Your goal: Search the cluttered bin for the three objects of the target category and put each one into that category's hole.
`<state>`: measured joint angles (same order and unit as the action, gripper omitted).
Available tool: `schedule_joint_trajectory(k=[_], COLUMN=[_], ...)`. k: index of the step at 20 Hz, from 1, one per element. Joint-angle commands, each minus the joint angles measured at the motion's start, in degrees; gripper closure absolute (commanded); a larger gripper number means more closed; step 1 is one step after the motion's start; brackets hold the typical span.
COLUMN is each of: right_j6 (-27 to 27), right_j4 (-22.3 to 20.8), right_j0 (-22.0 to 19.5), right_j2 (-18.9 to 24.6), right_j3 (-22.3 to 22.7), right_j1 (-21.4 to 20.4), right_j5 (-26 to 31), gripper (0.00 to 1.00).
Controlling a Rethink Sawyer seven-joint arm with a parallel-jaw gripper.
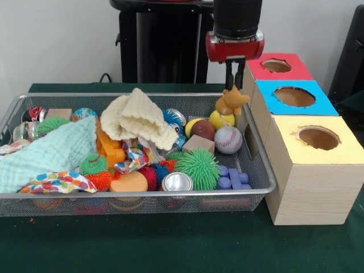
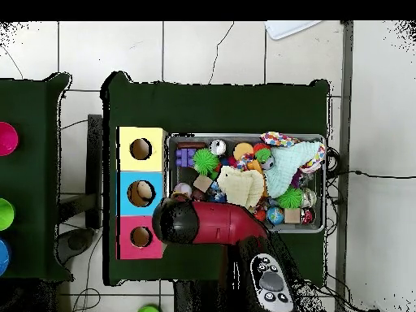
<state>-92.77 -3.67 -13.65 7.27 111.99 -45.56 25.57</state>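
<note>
Fuzzy tan-orange plush animal [image 1: 231, 101] hangs from my gripper [image 1: 234, 83], whose two thin black fingers are pinched shut on its top. I see it dangle above the right end of the wide silver wire mesh bin [image 1: 259, 170], close to the pale wooden box with the red-painted round hole [image 1: 276, 65]. The toy is not over that hole; it is just beside the box, on the bin side.

From the front I can tell what things are made of: a bumpy cream knit cloth [image 1: 139, 119], a soft mint green cloth [image 1: 48, 153], a spiky green rubber ball [image 1: 197, 168], a smooth white baseball [image 1: 228, 139], a shiny metal can [image 1: 177, 182] and small wooden cubes.

From above, my red and black arm [image 2: 207, 223] covers the gripper and the toy, so I cannot see them there. That view does show all three holes in a row, yellow [image 2: 140, 149], blue [image 2: 143, 193] and red [image 2: 140, 236], and most of the bin [image 2: 244, 138] next to them.
</note>
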Motion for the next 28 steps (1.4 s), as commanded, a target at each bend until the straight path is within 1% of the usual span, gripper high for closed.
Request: schedule_joint_trajectory(k=[1, 3, 7, 13, 17, 21, 25, 28], right_j6=[-5.27, -5.32, -6.00, -7.64, -9.13, -8.77, -7.23, -7.41], right_j4=[4.64, 5.73, 7.85, 10.27, 11.31, 13.09, 14.59, 15.25], right_j0=[-1.66, -1.68, -1.26, 0.87, 3.15, 4.26, 4.78, 5.72], right_j2=[5.53, 5.68, 5.75, 5.01, 3.87, 3.44, 2.97, 2.05], right_j3=[1.28, 1.30, 2.11, 5.08, 7.10, 10.34, 14.36, 17.49], right_j1=[-5.68, -6.72, -8.41, -12.02, -14.24, -17.02, -20.34, -22.18], right_j5=[9.25, 11.61, 13.84, 14.85, 14.87, 14.80, 14.41, 12.96], gripper=[1.00, 1.00, 1.00, 1.00, 1.00, 1.00, 1.00, 1.00])
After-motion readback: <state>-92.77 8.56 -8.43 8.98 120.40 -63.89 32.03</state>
